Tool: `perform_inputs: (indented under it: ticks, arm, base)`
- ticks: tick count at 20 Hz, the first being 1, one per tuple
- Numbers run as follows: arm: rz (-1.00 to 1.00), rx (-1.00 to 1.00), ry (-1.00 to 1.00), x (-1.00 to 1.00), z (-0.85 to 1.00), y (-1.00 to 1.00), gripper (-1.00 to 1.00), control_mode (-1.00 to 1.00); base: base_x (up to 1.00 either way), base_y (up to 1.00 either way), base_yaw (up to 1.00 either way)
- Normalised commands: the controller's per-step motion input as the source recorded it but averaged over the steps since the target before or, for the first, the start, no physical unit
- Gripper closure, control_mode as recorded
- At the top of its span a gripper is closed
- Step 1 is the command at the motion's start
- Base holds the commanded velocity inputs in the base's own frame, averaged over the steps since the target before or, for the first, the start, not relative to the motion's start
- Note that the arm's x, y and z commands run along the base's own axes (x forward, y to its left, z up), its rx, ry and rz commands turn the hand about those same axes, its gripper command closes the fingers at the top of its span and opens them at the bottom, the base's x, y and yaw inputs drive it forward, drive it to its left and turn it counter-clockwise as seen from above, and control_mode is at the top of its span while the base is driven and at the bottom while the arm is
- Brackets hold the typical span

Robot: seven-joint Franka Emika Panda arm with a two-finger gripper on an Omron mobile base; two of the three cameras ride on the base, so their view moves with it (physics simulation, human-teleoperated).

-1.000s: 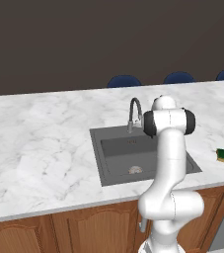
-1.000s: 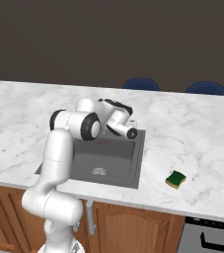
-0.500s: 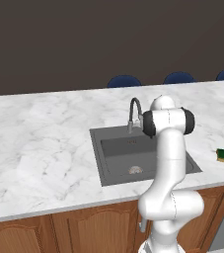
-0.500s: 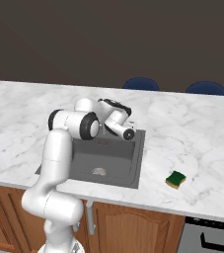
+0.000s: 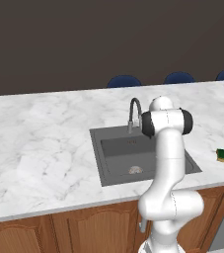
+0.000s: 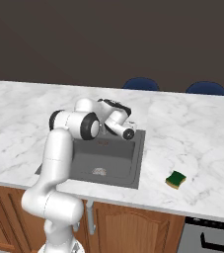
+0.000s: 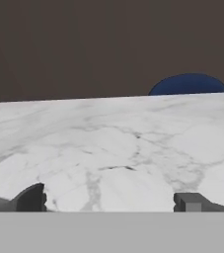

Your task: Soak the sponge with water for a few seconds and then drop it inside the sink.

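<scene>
Now reach step: fingers [image 7: 108, 200] apart, empty, over sink [image 6: 138, 158]; sponge [image 6: 175, 179] on tabletop [image 6: 202, 148] ~4 o'clock; nxt swing there, grab.

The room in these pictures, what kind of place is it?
Most likely a kitchen: a long marble counter over wooden cabinet doors, a dark recessed sink with a curved faucet, and a green sponge lying on the counter to the sink's right.
</scene>
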Motion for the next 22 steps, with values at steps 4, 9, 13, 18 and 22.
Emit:
perform_inputs:
  ticks: [4, 9, 13, 18, 22]
  arm:
    - [-0.02, 0.00, 0.00, 0.21, -0.23, -0.71, -1.00, -1.00]
    - [-0.02, 0.00, 0.00, 0.16, -0.30, -0.72, -1.00, -1.00]
    - [-0.02, 0.00, 0.00, 0.13, -0.33, -0.72, -1.00, -1.00]
    - [-0.03, 0.00, 0.00, 0.12, -0.32, -0.72, -1.00, -1.00]
    - [-0.04, 0.00, 0.00, 0.08, -0.38, -0.77, -1.00, -1.00]
  base:
    - [0.00, 0.00, 0.00]
    - [0.00, 0.00, 0.00]
    - [0.00, 0.00, 0.00]
    - [0.00, 0.00, 0.00]
    - [0.00, 0.00, 0.00]
